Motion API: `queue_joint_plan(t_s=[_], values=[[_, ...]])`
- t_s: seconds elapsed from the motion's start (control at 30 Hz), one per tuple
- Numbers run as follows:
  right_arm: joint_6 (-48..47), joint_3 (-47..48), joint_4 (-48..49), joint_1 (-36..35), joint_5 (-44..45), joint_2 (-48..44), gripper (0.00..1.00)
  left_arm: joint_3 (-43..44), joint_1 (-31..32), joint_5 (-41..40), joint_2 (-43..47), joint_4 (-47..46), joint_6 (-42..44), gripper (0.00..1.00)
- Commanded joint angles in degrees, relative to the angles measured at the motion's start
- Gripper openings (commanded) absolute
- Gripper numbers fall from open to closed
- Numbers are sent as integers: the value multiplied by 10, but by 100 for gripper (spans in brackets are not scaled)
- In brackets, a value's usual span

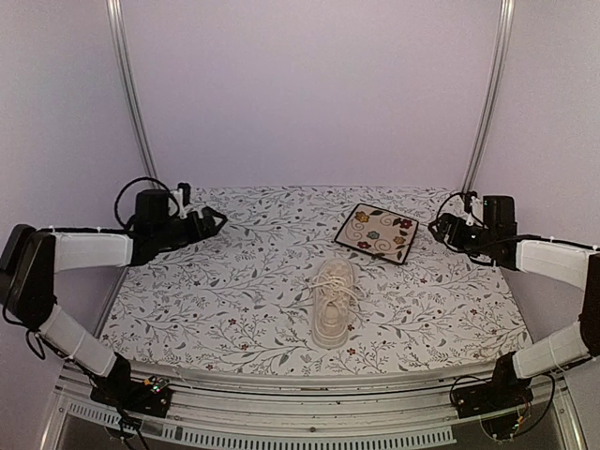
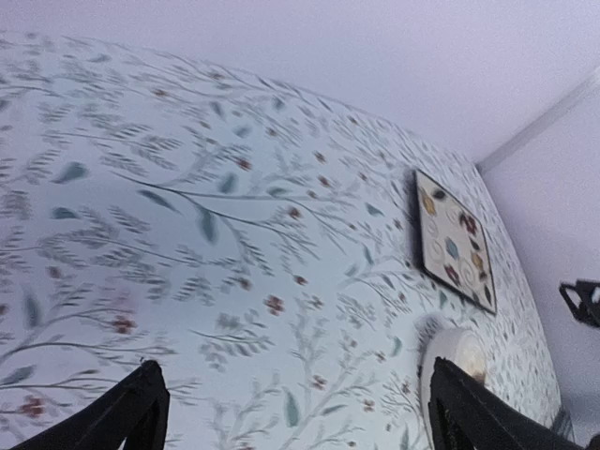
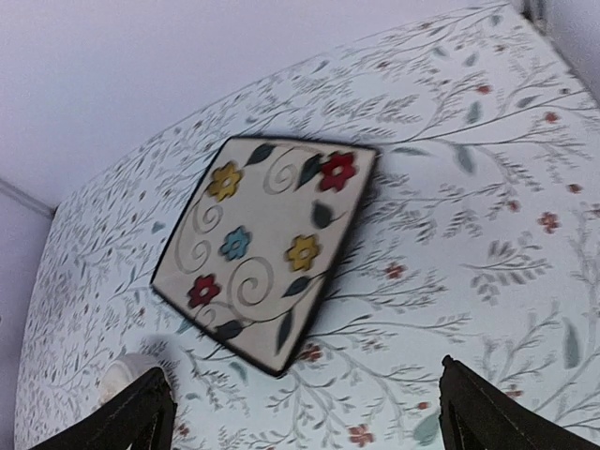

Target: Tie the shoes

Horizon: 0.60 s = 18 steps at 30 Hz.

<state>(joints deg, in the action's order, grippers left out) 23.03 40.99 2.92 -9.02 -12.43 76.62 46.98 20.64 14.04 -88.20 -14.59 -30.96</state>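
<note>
**One shoe, both arms clear of it**

One cream shoe (image 1: 334,302) lies lengthwise near the table's (image 1: 187,309) front edge, right of centre, its pale laces (image 1: 339,292) looping loosely over the tongue; you cannot tell whether a bow is tied. Left gripper (image 1: 214,220) and right gripper (image 1: 440,228) hover at the far corners, jaws spread, holding nothing. Your scene fits untied laces or a finished knot. A flat, square, flower-painted tile (image 1: 377,232) sits just beyond the shoe.

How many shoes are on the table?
1. The shoe lies near the table's middle, just in front of the flowered tile. No other shows in any view.
</note>
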Motion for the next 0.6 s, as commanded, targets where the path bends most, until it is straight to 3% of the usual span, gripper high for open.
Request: queue_joint_plan(t_s=[0.0,0.07,0.13,0.23,0.3,0.4,0.57], values=[[-27,-43,8,115,30,-61,99,-113,-171,4,125,-62,1,96],[-30,-69,37,147,52,-87,99,-160,-229,-15,176,-76,5,97],[-33,-97,77,152,98,-116,99,-196,-263,-92,221,-70,28,97],[-40,-152,159,152,152,-145,99,-244,-269,-183,279,-90,81,97],[-49,-196,211,152,183,-157,99,-287,-267,-206,300,-158,117,97],[-75,-222,260,152,211,-149,99,-338,-267,-226,284,-259,153,97],[-106,-238,320,152,211,-99,99,-324,-267,-223,201,-280,166,97]])
